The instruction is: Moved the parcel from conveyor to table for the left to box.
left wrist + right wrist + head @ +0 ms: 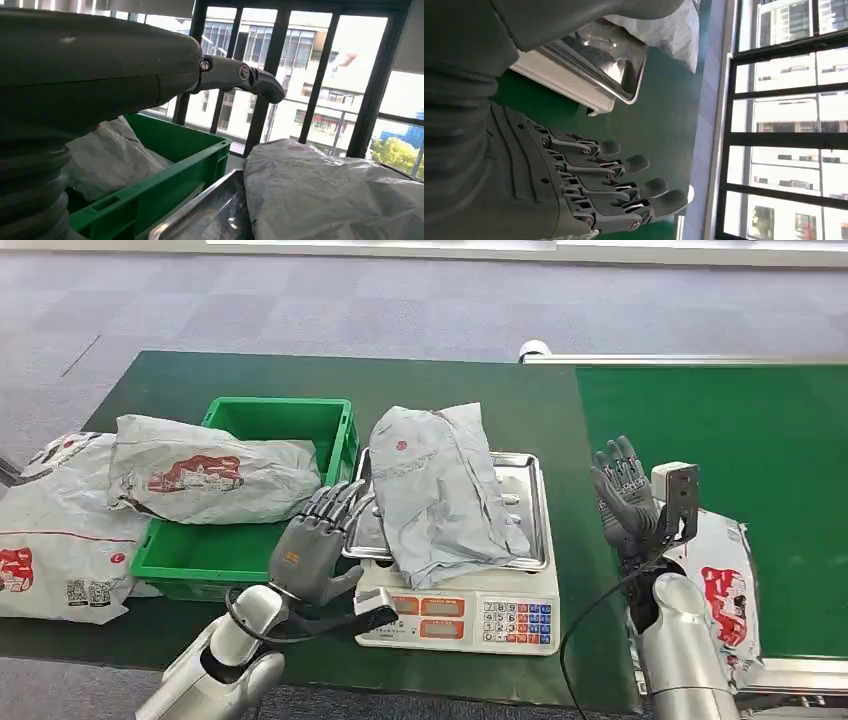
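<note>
Head view: parcel (440, 495) on scale tray, just beside left hand (315, 545).

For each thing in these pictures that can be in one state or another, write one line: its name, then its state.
grey parcel: lying on the scale tray, held by neither hand.
scale: loaded with the parcel.
green crate: holds one bagged parcel draped over its rim.
left hand: open, at the tray's edge.
right hand: open, raised, fingers apart.
conveyor parcel: lying flat by the right arm.
</note>
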You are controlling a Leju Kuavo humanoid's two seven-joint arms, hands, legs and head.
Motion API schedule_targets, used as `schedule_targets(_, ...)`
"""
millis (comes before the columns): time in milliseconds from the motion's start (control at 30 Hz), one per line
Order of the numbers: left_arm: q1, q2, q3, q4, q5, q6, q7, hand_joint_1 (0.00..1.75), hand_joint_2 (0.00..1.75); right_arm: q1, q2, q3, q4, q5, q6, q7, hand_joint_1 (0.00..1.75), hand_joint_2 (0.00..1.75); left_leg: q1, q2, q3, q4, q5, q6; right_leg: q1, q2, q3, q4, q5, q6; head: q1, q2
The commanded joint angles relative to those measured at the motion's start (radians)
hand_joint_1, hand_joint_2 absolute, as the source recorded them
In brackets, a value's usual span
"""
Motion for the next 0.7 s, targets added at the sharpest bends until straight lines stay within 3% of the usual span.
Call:
schedule_targets(33, -0.009, 0.0, 0.036, 0.028, -0.005, -0.012, 0.0, 0.0, 1.75, -0.042, 0.022, 0.001, 0.067, -0.001, -0.002, 0.004, 0.0, 1.75, 0.002, 0.003, 0.006, -0.002, -0.001, 0.0, 0.002, 0.001, 0.005, -0.003, 0.0, -0.002, 0.0, 0.0)
schedule_targets(700, -0.009, 0.0, 0.036, 0.028, -0.005, -0.012, 0.0, 0.0, 1.75, -0.042, 0.022, 0.001, 0.067, -0.001, -0.002, 0.004, 0.0, 1.75, 0.0, 0.002, 0.002, -0.001, 0.0, 0.0, 0.001, 0.001, 0.001, -0.001, 0.0, -0.001, 0.0, 0.0)
